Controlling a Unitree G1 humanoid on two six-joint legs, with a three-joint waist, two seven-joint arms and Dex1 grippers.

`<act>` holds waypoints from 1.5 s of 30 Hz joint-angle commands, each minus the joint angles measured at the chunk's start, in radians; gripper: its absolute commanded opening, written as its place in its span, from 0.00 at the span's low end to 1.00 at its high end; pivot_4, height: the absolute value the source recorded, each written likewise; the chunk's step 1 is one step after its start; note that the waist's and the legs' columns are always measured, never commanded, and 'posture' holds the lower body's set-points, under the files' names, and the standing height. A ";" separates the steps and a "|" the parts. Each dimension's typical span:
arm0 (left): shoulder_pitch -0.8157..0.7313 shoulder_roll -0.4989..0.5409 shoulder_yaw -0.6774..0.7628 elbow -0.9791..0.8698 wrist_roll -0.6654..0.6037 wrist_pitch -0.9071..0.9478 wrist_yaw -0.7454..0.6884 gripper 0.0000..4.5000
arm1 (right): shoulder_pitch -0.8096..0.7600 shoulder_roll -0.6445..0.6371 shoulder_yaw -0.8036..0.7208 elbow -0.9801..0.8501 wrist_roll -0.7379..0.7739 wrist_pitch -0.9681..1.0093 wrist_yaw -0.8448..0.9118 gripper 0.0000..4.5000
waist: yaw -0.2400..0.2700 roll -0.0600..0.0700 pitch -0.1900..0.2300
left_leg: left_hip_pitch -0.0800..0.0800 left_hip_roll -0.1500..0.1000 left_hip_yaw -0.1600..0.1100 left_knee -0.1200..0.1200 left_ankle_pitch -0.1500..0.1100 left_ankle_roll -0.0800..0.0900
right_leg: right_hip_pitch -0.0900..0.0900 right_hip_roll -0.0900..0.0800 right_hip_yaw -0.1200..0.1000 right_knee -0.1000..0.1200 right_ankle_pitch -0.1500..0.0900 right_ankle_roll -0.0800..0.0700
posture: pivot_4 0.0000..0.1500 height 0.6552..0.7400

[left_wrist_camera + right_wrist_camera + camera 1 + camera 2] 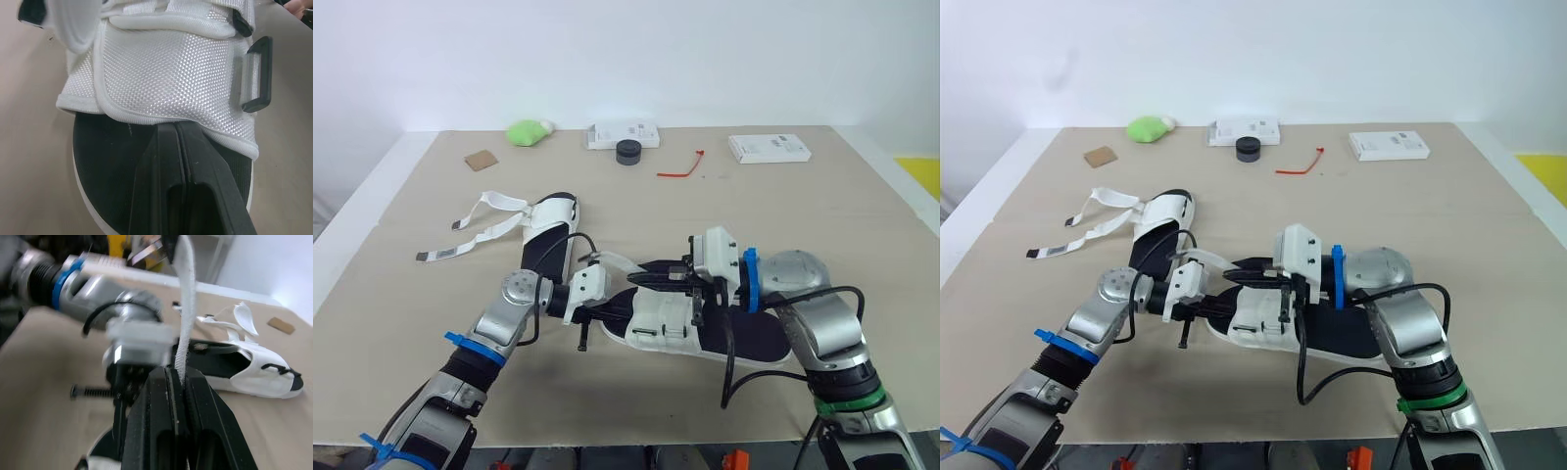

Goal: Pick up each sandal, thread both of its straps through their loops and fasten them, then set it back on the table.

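Note:
A white-and-black sandal point(749, 343) lies near the table's front, between my two arms. My left gripper point(630, 314) is shut, its tips point(173, 128) resting on the black footbed point(107, 166) at the edge of the white mesh upper point(171, 73). A black loop point(257, 73) sits at that upper's side. My right gripper point(690, 276) hangs just above the upper, shut on a white strap point(186, 308) that rises from between its fingers point(159, 396). The second sandal point(548, 230) lies farther back on the left, its two straps point(489, 220) loose and spread out.
Along the far edge lie a green lump point(529, 131), a brown card point(481, 159), a white box point(623, 134), a black round cap point(627, 152), a red tie point(680, 168) and another white box point(769, 147). Bare tabletop point(862, 235) stretches to the right.

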 commanded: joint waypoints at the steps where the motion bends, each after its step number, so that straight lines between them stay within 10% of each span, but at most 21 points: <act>1: 0.043 0.022 -0.069 0.095 0.081 0.046 -0.006 0.00 | 0.020 -0.015 0.014 -0.042 -0.065 -0.294 0.026 0.00 | 0.000 0.000 0.000 | 0.000 0.000 0.000 0.000 0.000 0.000 | 0.000 0.000 0.000 0.000 0.000 0.000 | 1.00 1.00; 15: 0.031 0.018 -0.075 0.111 0.082 0.039 -0.014 0.00 | -0.056 -0.085 0.110 0.385 -0.362 -1.230 -0.101 0.00 | -0.001 -0.005 0.003 | 0.014 0.000 0.001 -0.002 0.000 0.000 | 0.012 0.000 0.001 0.000 -0.004 -0.006 | 1.00 1.00; 23: 0.026 0.017 -0.076 0.115 0.081 0.042 -0.016 0.00 | -0.140 -0.130 0.135 0.497 -0.421 -1.390 -0.196 0.69 | -0.001 -0.006 0.003 | 0.019 0.001 0.002 -0.004 0.000 0.000 | 0.016 0.000 0.001 0.000 -0.004 -0.008 | 1.00 1.00; 28: 0.027 0.016 -0.077 0.110 0.079 0.046 -0.014 0.00 | -0.208 -0.234 0.159 0.560 -0.370 -1.409 -0.201 0.69 | 0.000 -0.007 0.004 | 0.019 0.001 0.003 -0.003 0.000 0.000 | 0.016 -0.001 0.002 0.000 -0.003 -0.008 | 1.00 1.00; 32: 0.030 0.016 -0.076 0.106 0.078 0.048 -0.014 0.00 | -0.227 -0.367 0.157 0.509 -0.235 -1.218 -0.131 0.69 | 0.000 -0.007 0.004 | 0.019 0.001 0.003 -0.004 0.000 0.000 | 0.016 -0.001 0.003 0.000 -0.004 -0.009 | 1.00 1.00; 36: 0.034 0.015 -0.075 0.102 0.076 0.051 -0.012 0.00 | -0.178 -0.534 0.044 0.334 0.086 -0.529 -0.076 0.69 | 0.003 -0.005 0.004 | 0.019 0.001 0.003 -0.005 0.000 0.000 | 0.016 -0.002 0.003 0.000 -0.004 -0.009 | 1.00 1.00; 40: 0.036 0.010 -0.072 0.098 0.073 0.058 -0.006 0.00 | -0.146 -0.811 -0.045 0.067 0.772 0.412 -0.141 0.69 | 0.004 -0.003 0.003 | 0.018 0.000 0.002 -0.006 0.000 0.000 | 0.016 -0.005 0.002 0.000 -0.002 -0.016 | 1.00 1.00; 45: 0.051 0.004 -0.067 0.075 0.066 0.079 0.006 0.00 | 0.071 -1.001 -0.188 -0.173 1.453 0.796 -0.199 0.69 | 0.004 -0.005 0.002 | 0.019 0.001 0.001 -0.009 -0.002 0.000 | 0.017 -0.006 -0.003 -0.001 -0.011 -0.012 | 1.00 1.00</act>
